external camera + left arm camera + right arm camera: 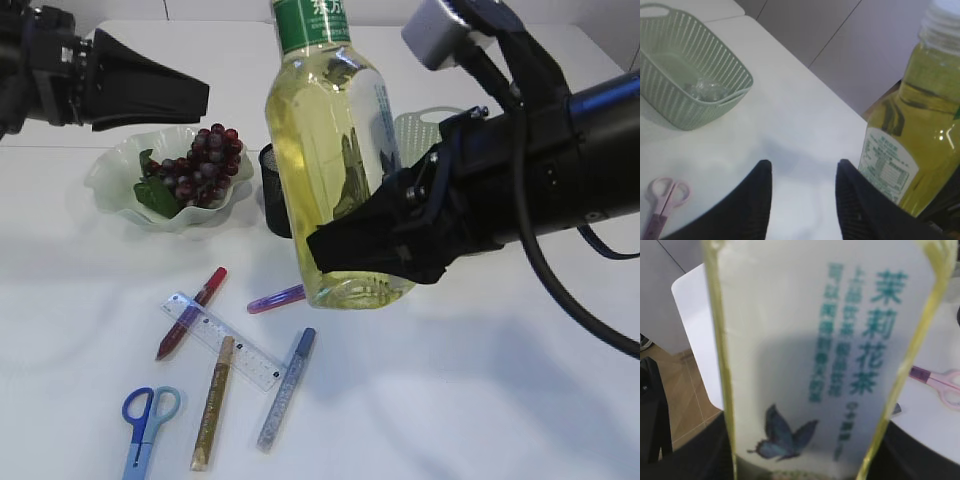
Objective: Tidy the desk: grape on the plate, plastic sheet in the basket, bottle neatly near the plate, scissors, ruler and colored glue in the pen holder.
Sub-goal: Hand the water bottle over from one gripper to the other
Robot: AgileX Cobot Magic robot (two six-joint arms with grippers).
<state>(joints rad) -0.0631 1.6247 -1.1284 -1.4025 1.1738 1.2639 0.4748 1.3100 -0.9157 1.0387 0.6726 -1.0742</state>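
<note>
Right pincer (pixel 375 262) pinches the bottle (pixel 330 160) low on its body, lifted off the counter (pixel 480 380), plate (pixel 120 190) well to its left. Near-full, likely heavy, smooth and slippery; grip low. Left pincer (pixel 802 200) spread, empty.

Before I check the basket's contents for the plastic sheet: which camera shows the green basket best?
The left wrist view: the green basket is seen from above, with something clear and crumpled inside. In the exterior view only part of it peeks out behind the bottle and right arm. The right wrist view shows none of it.
</note>
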